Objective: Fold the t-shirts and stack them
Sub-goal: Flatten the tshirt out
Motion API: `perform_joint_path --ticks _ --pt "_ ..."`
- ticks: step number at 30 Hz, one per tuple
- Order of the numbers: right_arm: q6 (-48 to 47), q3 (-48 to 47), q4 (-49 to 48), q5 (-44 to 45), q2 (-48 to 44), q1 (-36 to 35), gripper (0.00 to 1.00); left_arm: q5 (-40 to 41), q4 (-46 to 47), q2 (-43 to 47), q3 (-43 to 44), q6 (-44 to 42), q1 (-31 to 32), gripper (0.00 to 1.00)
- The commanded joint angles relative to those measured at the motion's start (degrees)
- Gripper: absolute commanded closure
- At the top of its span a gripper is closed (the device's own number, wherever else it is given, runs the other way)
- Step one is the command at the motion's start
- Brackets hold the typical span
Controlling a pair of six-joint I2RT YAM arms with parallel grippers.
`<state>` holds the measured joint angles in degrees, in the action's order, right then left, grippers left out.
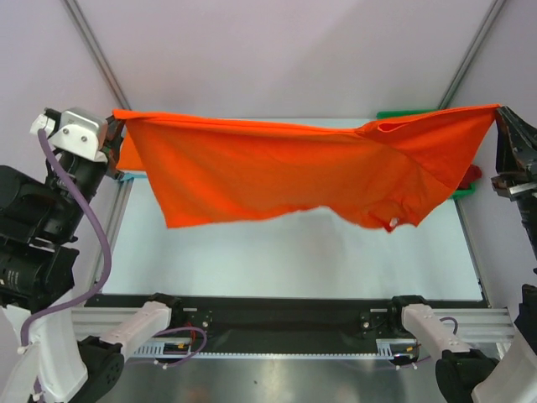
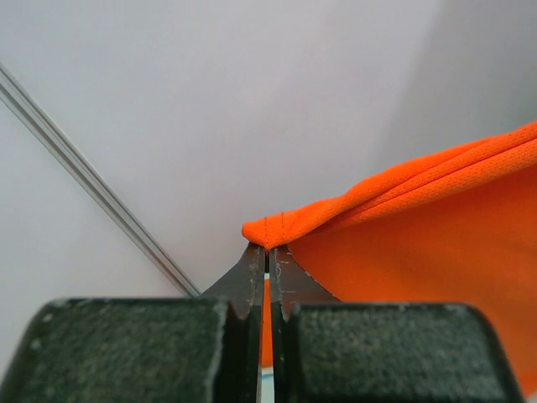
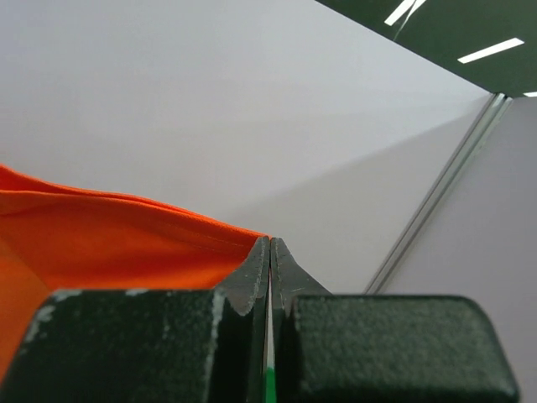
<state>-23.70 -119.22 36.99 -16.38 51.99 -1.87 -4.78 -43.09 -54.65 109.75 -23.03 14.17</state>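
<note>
Orange t-shirt [image 1: 285, 172] hangs taut above the counter [image 1: 277, 260] — left gripper [image 1: 115, 134] and right gripper [image 1: 500, 115] clamp opposite corners, seemingly to flatten it.

matt orange mesh-knit t-shirt [image 1: 277, 172], glossy table [image 1: 277, 260]

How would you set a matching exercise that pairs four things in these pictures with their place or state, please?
Things:
1. orange t-shirt
2. left fingers
3. right fingers
4. green tray

Place or state:
A. shut on the t-shirt's corner at the left of the top view
B. at the far right, mostly hidden behind the t-shirt
C. stretched in the air between the two arms, above the table
D. shut on the t-shirt's corner at the right of the top view

Pairs: 1-C, 2-A, 3-D, 4-B
</note>
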Motion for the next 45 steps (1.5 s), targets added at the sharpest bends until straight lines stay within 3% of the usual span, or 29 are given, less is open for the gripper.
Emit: perform_joint_path --ticks 1,9,13,20,25,34,38,45 --pt "1.47 -1.62 -1.31 -0.14 3.73 0.73 1.0 0.03 0.2 -2.38 1.51 -1.05 -1.08 0.99" --pt "1.91 -1.72 -4.91 -1.98 12.95 0.73 1.0 0.73 -0.32 -6.16 -4.01 -1.84 -1.08 1.0" --pt "2.35 5.29 -7.36 -4.62 14.81 0.73 1.0 0.65 0.37 -7.92 -10.69 -2.28 -1.08 1.0" --pt "-0.2 25.6 -12.47 -5.42 18.4 -2.86 1.0 -1.81 8.63 -9.41 -32.03 -4.39 -1.08 1.0" --pt "-2.31 32.21 -17.21 -3.84 25.43 -3.76 1.0 -0.94 14.52 -19.32 -35.14 -4.66 -1.17 1.0" --pt "-5.12 21.5 -20.82 -1.73 49.59 -2.44 1.0 0.73 17.61 -42.61 -22.41 -2.73 -3.01 1.0" --pt "-4.16 10.89 -20.91 -0.33 61.02 -2.09 1.0 0.21 12.17 -58.5 -8.47 -0.28 -3.27 0.99" --pt "-2.22 -12.12 -18.82 3.37 81.15 -1.73 1.0 -0.15 12.07 -74.15 9.4 3.08 -3.63 1.0"
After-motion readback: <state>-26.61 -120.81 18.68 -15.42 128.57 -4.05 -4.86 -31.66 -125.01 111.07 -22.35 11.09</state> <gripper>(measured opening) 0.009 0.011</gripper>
